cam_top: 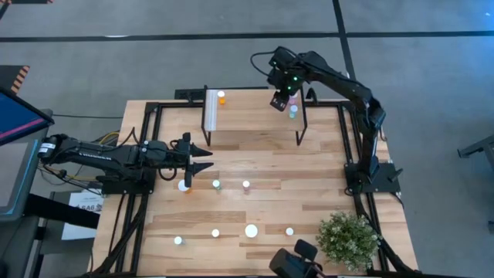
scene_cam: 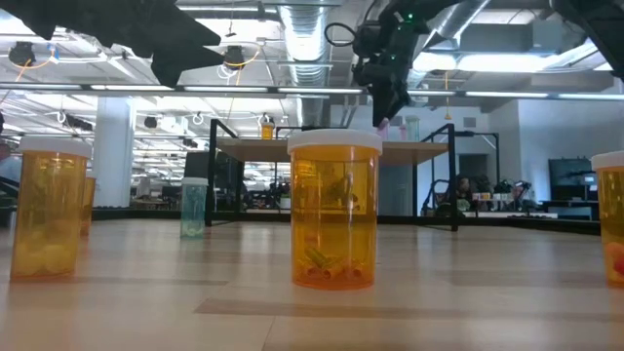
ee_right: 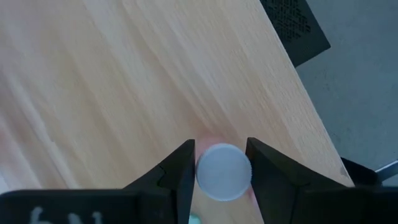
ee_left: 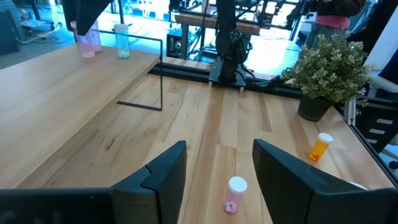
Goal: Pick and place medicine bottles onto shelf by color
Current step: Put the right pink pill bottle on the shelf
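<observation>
The shelf (cam_top: 255, 116) stands at the table's far side, with an orange bottle (cam_top: 221, 97) at its left end and a teal bottle (cam_top: 293, 112) near its right end. My right gripper (cam_top: 281, 99) is over the shelf's right part, shut on a pink bottle (ee_left: 90, 43) beside the teal one (ee_left: 122, 40). My left gripper (cam_top: 204, 160) is open and empty, level above the table's left middle. A small pink bottle (ee_left: 235, 194) stands on the table ahead of its fingers. Several white-capped bottles (cam_top: 217, 184) stand on the tabletop. My right gripper pinches the pink bottle's white cap (ee_right: 224, 172) between its two fingers, one on each side of the cap's rim. The fingers come from above, pointing down. The bottle is upright below them, its base at the shelf's plank (ee_left: 87, 56); whether it rests there I cannot tell.
A bushy green plant (cam_top: 349, 239) stands at the near right corner, with an orange bottle (ee_left: 320, 147) standing near it. Several bottles (cam_top: 251, 230) stand along the near part of the table. A large orange bottle (scene_cam: 333, 210) is close to the low camera. The shelf's middle is bare.
</observation>
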Motion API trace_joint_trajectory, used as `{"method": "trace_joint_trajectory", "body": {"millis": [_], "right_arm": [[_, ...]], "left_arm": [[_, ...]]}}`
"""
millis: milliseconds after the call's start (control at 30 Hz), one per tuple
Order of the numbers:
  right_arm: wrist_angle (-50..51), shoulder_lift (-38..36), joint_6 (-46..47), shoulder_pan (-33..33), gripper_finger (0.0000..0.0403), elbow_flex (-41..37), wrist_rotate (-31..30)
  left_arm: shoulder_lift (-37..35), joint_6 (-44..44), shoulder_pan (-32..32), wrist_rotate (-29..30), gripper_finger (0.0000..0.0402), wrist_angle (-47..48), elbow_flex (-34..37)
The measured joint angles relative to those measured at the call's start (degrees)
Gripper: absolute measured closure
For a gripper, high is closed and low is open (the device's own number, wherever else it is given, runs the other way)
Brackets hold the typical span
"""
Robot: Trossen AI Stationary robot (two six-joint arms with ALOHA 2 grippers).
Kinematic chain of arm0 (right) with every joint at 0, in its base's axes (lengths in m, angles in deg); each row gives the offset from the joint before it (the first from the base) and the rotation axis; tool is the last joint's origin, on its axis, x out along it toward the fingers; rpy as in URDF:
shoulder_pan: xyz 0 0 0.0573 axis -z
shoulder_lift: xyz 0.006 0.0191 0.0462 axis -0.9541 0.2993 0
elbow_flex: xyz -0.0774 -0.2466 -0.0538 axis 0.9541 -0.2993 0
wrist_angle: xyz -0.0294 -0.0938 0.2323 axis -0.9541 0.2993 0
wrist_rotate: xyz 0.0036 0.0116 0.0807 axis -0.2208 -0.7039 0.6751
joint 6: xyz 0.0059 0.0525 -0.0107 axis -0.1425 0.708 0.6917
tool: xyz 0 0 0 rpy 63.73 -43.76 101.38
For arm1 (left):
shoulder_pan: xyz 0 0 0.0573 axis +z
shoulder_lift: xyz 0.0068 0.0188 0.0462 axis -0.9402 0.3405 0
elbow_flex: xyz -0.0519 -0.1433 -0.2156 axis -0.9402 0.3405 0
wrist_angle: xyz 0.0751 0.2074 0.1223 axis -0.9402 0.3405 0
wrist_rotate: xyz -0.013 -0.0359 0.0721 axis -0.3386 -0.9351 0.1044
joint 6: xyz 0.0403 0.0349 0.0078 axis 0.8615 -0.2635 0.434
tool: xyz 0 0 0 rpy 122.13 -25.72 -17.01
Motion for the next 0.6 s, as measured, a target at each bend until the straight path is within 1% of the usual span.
{"method": "trace_joint_trajectory", "body": {"millis": [167,400,600], "right_arm": [[-0.3,0.0,0.0,0.0,0.0237,-1.7,0.0],[-1.2,0.0,0.2,0.0,0.0234,-1.7,0.0],[-1.7,0.0,0.1,0.0,0.0205,-1.7,0.0]], "left_arm": [[0.0,0.0,0.0,0.0,0.0230,0.0,0.0],[0.0,0.0,0.0,0.0,0.0230,0.0,0.0],[0.0,0.0,0.0,0.0,0.0230,0.0,0.0]]}}
